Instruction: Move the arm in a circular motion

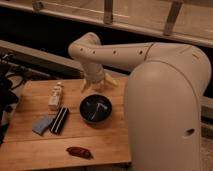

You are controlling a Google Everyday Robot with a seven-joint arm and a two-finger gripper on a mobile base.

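The arm (125, 52) is thick, cream-white and dotted. It reaches from the big rounded body (170, 115) at the right out to a bent elbow (82, 46) at upper left, then turns down. Its pale gripper (97, 84) hangs above the far edge of the wooden table (30, 150), just behind the black bowl (95, 108). The two fingers are spread apart and hold nothing.
On the table lie a white bottle (55, 96), a blue packet (42, 125), a black bar (60, 120) and a reddish-brown item (79, 152) near the front edge. Dark equipment (7, 90) stands at the left. A railing and dark wall run behind.
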